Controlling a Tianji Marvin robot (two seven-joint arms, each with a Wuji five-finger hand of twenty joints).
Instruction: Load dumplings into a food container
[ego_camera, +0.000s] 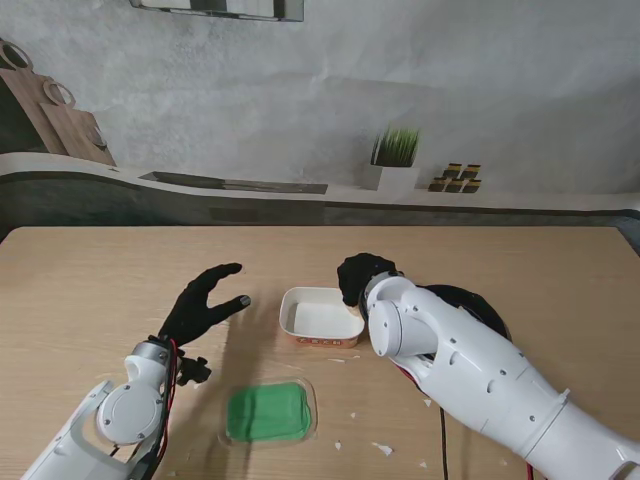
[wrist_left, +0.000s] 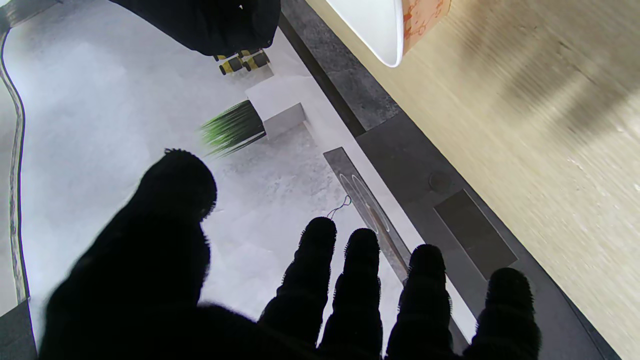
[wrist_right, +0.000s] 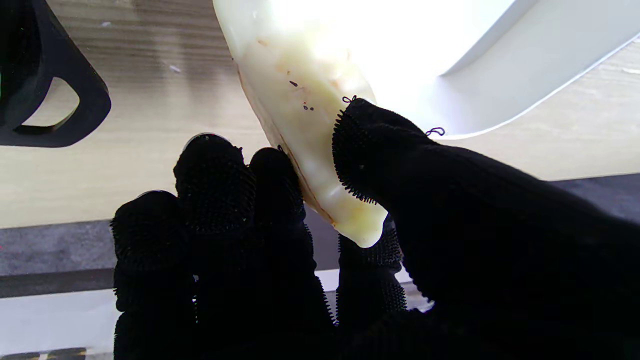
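Right hand (ego_camera: 358, 277), black knit glove, at centre frame over the far right corner of the container (ego_camera: 320, 317). In the right wrist view, clamped on a dumpling (wrist_right: 310, 135): pale, glossy, crescent-shaped dough with a few dark specks, thumb (wrist_right: 370, 150) pressed on one face, fingertips (wrist_right: 215, 170) on the other. Dumpling just beside the container's white rim there.

Container: rectangular with rounded corners, smooth white inside, orange-printed paper wall, centre of the stand view on a light wood-grain table (ego_camera: 90, 290).

Left hand (ego_camera: 205, 303), same fuzzy black glove, left of centre, fingers spread, gripping nothing, raised off the table, well apart from the container.

Green soft-looking slab (ego_camera: 267, 412) on a clear tray, lower centre. Small white crumbs (ego_camera: 383, 449) scattered at lower right of it.
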